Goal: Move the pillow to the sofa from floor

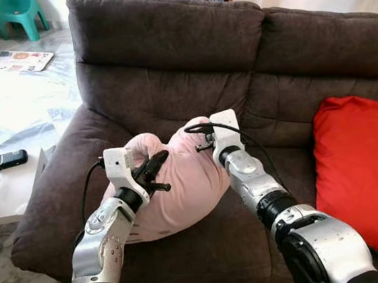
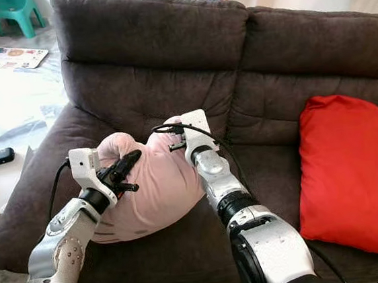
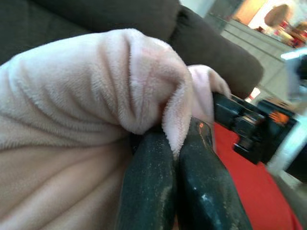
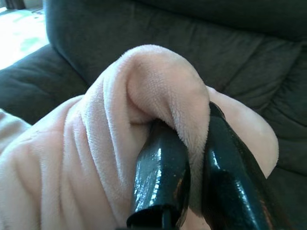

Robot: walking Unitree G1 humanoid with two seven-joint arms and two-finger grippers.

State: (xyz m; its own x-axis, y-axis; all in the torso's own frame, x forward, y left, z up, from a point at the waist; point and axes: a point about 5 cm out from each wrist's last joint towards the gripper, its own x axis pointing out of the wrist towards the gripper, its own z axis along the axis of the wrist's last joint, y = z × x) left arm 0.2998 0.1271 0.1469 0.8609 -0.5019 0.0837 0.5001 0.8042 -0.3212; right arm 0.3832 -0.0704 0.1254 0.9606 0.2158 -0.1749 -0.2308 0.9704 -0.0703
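Note:
A soft pink pillow is held above the left seat of the dark brown sofa. My left gripper is shut on a fold of the pillow's left side; the left wrist view shows pink fabric pinched between the black fingers. My right gripper is shut on a fold at the pillow's top right; the pinched cloth bulges over its fingers. The pillow's underside is clear of the seat cushion.
A red pillow leans on the sofa's right seat. A white low table with a black device stands to the left. A green plastic stool and a flat tray lie further back.

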